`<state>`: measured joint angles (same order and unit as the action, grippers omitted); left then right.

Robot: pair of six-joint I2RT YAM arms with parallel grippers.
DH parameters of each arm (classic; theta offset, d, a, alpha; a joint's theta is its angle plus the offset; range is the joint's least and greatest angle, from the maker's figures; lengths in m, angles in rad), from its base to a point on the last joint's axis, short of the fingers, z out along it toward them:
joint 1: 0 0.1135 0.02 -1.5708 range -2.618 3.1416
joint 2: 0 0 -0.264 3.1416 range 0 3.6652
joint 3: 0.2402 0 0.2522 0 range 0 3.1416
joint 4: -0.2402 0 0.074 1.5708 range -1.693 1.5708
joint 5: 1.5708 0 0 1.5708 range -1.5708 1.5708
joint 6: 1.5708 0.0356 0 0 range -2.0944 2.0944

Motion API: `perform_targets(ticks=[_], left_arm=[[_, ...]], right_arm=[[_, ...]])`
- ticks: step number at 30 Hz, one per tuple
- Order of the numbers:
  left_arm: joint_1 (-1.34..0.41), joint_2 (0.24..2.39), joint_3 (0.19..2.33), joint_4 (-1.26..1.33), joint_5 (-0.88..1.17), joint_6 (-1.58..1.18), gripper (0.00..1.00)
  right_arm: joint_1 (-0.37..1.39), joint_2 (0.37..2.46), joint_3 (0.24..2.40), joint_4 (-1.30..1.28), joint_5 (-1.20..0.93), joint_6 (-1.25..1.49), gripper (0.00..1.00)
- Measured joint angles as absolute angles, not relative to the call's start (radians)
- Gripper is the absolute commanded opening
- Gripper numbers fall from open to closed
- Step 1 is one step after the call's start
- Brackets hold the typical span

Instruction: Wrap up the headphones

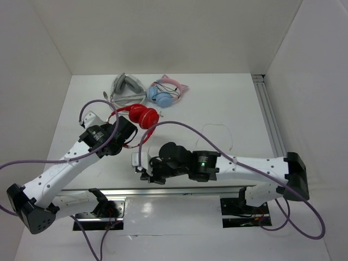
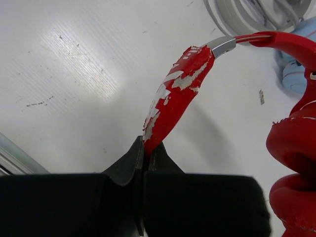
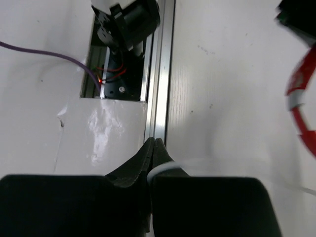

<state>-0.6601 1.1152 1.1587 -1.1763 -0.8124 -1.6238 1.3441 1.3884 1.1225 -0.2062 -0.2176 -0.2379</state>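
Left gripper [image 2: 144, 148] is shown clamped shut on the peeling headband [image 2: 173, 106] of the red headphones [image 1: 142, 115], which lie just nearer than the grey-white headphones [image 1: 124, 87]. Right gripper [image 3: 153, 144] is closed, apparently pinching the white cable [image 3: 163, 171]. No wrapping is seen yet, and the cable's course is hard to trace.

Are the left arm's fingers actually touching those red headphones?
Touching. The left wrist view shows the left fingers pinched shut on the peeling end of the red headphones band.
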Motion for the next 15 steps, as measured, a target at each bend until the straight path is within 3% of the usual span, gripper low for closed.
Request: perform_targets(ticks=[7,15], left_arm=[[-0.708,1.039,1.064,-1.059,-0.813,-1.434,0.0],[-0.797,0.997,1.056,-0.911,-0.817,-1.194,0.0]], right_arm=[[1.349,1.203,1.1,-0.211,-0.19,-0.248,0.0],[1.351,1.194,1.085,-0.233,-0.098,-0.252,0.0]])
